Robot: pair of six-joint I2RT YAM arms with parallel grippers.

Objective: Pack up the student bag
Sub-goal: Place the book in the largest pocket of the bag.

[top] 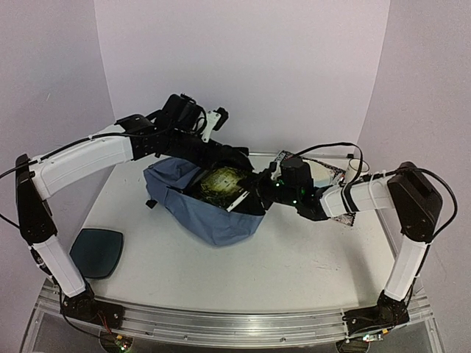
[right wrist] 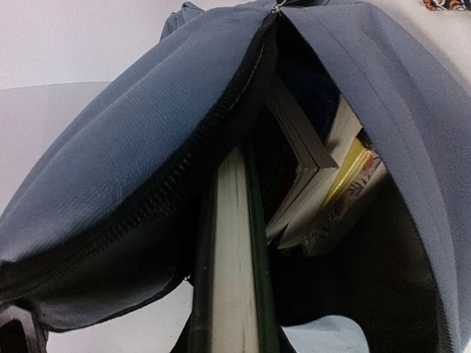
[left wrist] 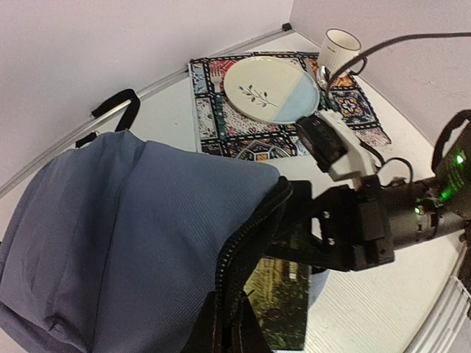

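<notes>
The student bag (top: 213, 213) lies in the middle of the table, slate-blue, with its mouth open toward the right arm. My left gripper (left wrist: 229, 315) is shut on the bag's black zipper edge (left wrist: 243, 243) and holds the flap up. My right gripper (top: 259, 193) is shut on a book with a green cover (top: 223, 184), which sits partly inside the opening. In the right wrist view that book (right wrist: 235, 250) runs edge-on, with white pages, between my fingers into the bag. Several other books (right wrist: 320, 176) lean inside against the dark lining.
A patterned placemat (left wrist: 221, 125) at the back right carries a white and pale-blue plate (left wrist: 271, 90) and a white cup (left wrist: 338, 47). A dark teal rounded pad (top: 97, 251) lies near the left arm's base. A black strap (left wrist: 118, 103) trails behind the bag.
</notes>
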